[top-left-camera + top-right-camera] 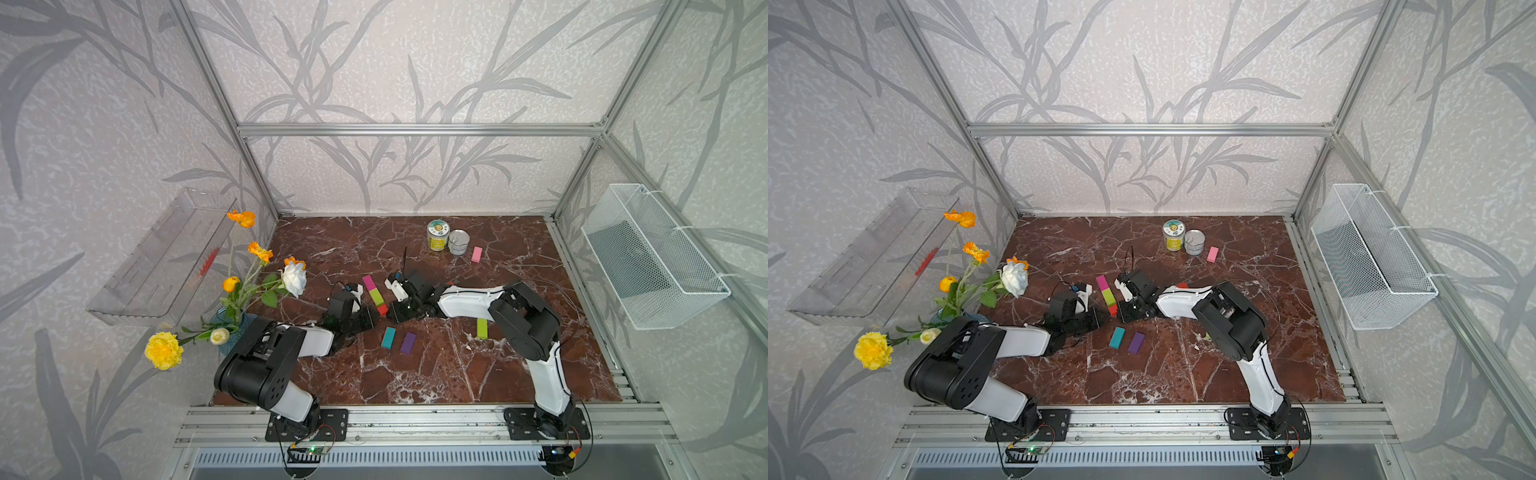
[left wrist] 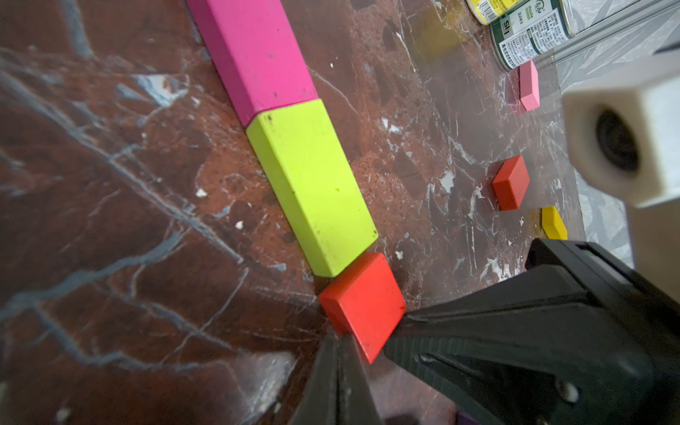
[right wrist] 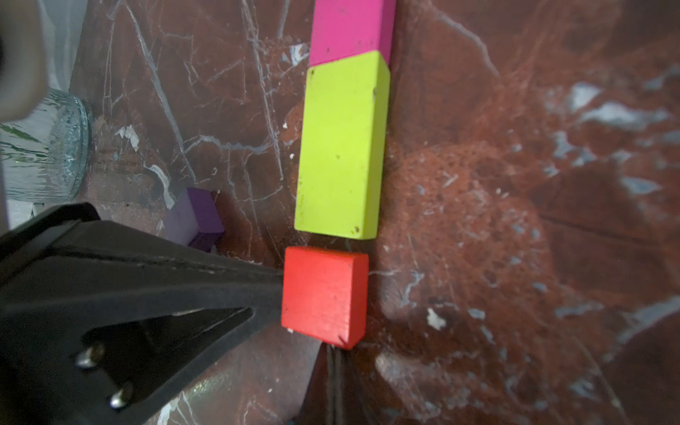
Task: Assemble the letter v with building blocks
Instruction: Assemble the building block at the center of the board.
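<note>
Pressing against the red block (image 2: 364,305) from two sides, both claws are seen with their fingers together and nothing clamped between them. The left claw (image 2: 337,353) is set with its tip at a corner of that block. The right claw (image 3: 334,362) is set likewise at a corner in the right wrist view. Each claw is also shown in the opposite wrist view as a black wedge touching a side face of the block.

The red block is laid on the bench (image 1: 415,374) at the near end of a single straight row (image 1: 375,296). The lime block (image 2: 312,184) is placed in the middle and the magenta block (image 2: 257,51) at the far end, the two touching end to end. The red block is slightly skewed beside the lime block's end, and a thin gap is shown in the right wrist view.

Nearer the arm bases, a teal block (image 1: 388,337) and a purple block (image 1: 408,343) are laid side by side, apart from the row. A second lime block (image 1: 482,328) is seen by the right arm. A second red block (image 2: 510,182) and a yellow block (image 2: 553,222) are found beyond the right claw. A pink block (image 1: 476,254) is laid just beside two tin cans (image 1: 448,237) towards the back. A glass vase (image 3: 48,147) of flowers is stood at the left edge.
</note>
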Motion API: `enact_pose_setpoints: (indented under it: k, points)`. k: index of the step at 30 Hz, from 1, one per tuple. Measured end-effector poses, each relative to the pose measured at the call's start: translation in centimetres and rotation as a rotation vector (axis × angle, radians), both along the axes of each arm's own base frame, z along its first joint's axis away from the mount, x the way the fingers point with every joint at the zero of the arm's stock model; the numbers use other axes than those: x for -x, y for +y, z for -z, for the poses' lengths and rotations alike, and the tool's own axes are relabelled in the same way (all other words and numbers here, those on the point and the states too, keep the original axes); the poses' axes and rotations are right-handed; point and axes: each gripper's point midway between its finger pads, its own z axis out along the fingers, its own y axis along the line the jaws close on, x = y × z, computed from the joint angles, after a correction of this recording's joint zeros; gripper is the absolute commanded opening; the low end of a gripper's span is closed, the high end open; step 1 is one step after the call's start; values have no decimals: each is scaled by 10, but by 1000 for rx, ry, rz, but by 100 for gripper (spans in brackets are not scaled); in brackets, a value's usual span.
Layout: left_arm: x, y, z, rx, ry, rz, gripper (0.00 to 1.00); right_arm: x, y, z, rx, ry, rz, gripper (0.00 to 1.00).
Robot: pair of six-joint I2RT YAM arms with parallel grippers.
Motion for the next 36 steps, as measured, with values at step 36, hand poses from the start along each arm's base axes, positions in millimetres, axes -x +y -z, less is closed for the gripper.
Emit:
enact_pose_setpoints:
  k: [36]
  points:
    - [-2,4,-1,-10,-2,-28,0,-3,3,0,-3,-6,-2,0]
